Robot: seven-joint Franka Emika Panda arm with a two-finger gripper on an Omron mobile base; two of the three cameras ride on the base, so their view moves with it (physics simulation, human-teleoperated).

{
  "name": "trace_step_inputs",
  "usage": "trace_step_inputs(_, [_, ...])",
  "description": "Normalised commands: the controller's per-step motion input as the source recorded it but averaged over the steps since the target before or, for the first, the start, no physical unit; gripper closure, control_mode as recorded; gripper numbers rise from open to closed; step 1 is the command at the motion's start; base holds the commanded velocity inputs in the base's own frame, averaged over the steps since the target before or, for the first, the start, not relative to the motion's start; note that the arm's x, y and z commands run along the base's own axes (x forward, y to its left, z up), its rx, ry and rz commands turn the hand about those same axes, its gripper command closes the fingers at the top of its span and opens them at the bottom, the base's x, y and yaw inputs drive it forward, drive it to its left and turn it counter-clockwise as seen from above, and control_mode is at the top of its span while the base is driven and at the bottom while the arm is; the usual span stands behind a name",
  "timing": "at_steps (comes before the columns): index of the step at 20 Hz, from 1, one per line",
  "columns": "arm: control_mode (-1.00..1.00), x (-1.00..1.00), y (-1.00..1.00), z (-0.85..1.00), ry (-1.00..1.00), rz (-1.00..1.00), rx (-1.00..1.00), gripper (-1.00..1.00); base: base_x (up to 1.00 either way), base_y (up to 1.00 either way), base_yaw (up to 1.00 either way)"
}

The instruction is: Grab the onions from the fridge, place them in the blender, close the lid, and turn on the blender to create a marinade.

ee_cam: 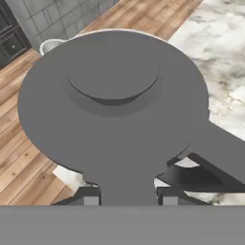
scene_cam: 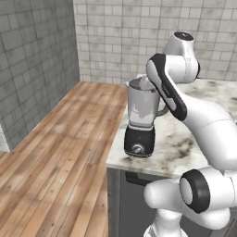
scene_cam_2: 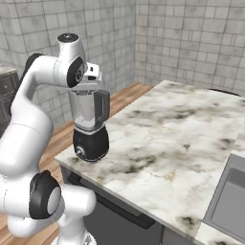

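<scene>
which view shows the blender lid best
The hand view: the lid shows as a dark grey disc with a raised centre knob, seen from above. In both base views the arm hides part of the jar's mouth.

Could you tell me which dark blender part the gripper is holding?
The lid, the round knobbed disc clamped in the gripper; the side handle and the base are untouched.

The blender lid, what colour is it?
Dark grey all over; the lid shows best in the hand view.

Lid across blender mouth
</scene>
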Motion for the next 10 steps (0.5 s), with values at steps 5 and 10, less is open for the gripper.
trace_step_inputs(5, [-1.0,-0.58,0.15,0.0,0.01,0.0,0.0,1.0,0.0,0.0,0.0])
trace_step_inputs(10, [-1.0,-0.37,0.05,0.0,0.0,0.0,0.0,1.0,0.0,0.0,0.0])
